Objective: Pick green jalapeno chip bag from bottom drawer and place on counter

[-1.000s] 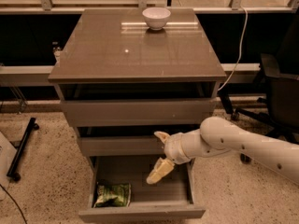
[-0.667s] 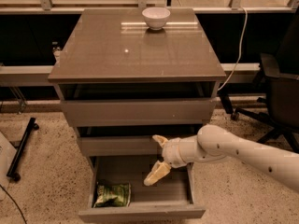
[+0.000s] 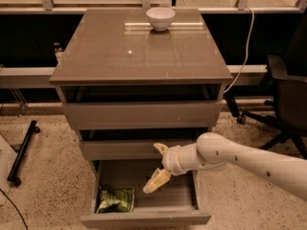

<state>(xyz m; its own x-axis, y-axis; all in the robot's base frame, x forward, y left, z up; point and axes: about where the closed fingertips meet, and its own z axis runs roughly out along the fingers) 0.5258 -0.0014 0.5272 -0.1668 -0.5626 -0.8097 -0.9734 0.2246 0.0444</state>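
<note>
The green jalapeno chip bag (image 3: 115, 200) lies in the front left corner of the open bottom drawer (image 3: 146, 219). My gripper (image 3: 157, 166) hangs over the middle of the drawer, to the right of the bag and above it, not touching it. Its two pale fingers (image 3: 157, 180) are spread apart and empty. The white arm reaches in from the right. The glossy grey-brown counter (image 3: 134, 51) tops the cabinet.
A white bowl (image 3: 160, 18) stands at the back of the counter. The two upper drawers (image 3: 141, 114) are slightly ajar. A black office chair (image 3: 288, 99) stands at the right. A black stand (image 3: 21, 152) lies on the speckled floor at the left.
My gripper and arm have shifted a little left and lower over the open drawer. The bag has not moved.
</note>
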